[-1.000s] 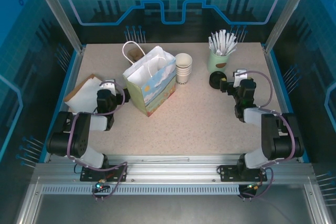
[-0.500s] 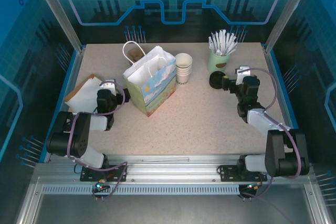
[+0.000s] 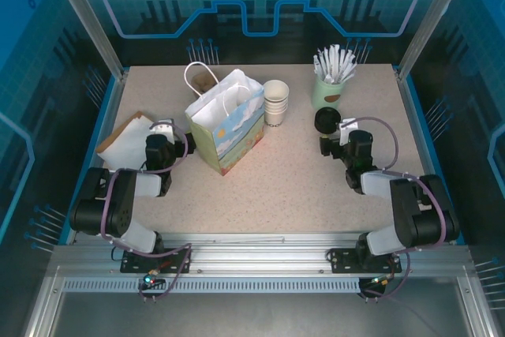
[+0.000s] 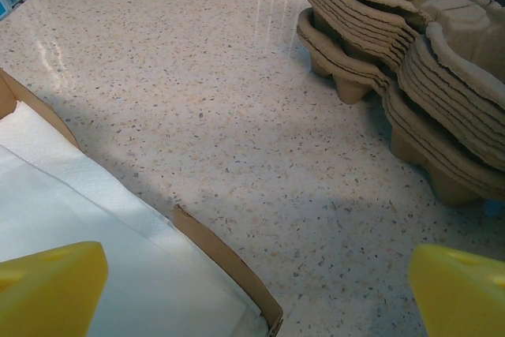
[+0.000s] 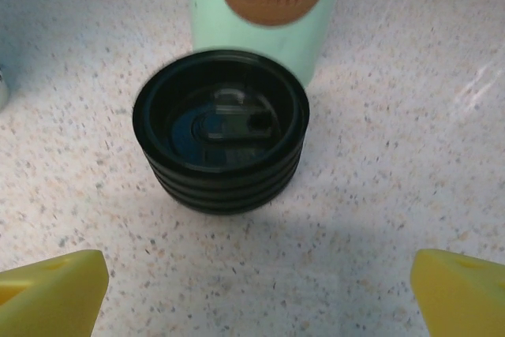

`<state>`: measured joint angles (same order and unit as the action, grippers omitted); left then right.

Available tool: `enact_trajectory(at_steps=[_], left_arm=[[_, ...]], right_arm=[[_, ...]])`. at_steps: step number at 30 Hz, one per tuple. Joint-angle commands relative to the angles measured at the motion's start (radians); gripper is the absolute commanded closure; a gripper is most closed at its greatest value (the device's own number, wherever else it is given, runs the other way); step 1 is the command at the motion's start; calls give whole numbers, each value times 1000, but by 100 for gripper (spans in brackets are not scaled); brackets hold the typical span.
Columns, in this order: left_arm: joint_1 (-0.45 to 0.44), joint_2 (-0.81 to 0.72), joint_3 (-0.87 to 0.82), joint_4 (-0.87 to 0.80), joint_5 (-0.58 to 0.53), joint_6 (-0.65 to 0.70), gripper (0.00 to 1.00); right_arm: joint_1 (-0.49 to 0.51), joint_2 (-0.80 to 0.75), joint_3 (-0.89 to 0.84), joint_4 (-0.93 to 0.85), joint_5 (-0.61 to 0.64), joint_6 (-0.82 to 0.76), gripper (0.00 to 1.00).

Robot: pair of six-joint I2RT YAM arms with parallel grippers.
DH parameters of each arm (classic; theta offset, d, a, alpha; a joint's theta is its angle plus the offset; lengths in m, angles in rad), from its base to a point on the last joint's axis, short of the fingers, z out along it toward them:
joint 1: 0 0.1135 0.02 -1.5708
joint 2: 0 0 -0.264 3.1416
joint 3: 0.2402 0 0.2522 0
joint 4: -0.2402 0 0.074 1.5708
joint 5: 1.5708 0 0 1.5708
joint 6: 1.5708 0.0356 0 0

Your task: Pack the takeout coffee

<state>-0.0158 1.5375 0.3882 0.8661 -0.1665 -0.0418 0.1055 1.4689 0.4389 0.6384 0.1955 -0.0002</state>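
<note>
One speckled table (image 3: 292, 187) carries everything, with the left arm (image 3: 118, 203) and right arm (image 3: 402, 211) bolted at its near edge. A white paper gift bag (image 3: 227, 128) (printed with sky and grass) stands upright left of centre. At the far left lies a shallow brown box of white napkins (image 4: 79, 226). Behind the bag sits a stack of pulp cup carriers (image 4: 410, 45). A mint-green holder (image 5: 268, 5) full of white packets (image 3: 335, 62) stands at the back right, and a stack of white paper cups (image 3: 276, 102) stands just beside the bag. Black ridged lids (image 5: 221, 136) sit in a short stack just in front of the holder. The right gripper (image 5: 256, 297) faces these lids, jaws spread wide and empty. The left gripper (image 4: 252, 297) hovers over the napkin box corner, jaws likewise spread wide and empty. Where the takeout coffee stands, I cannot tell.
</note>
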Motion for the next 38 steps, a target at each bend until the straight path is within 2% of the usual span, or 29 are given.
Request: enact_trajectory(at_steps=[1, 38], left_arm=[[6, 4, -7, 37, 17, 22, 1], [-10, 7, -3, 34, 11, 39, 1]], right_arm=[[-32, 29, -20, 129, -29, 22, 0], [-24, 34, -23, 145, -25, 14, 0]])
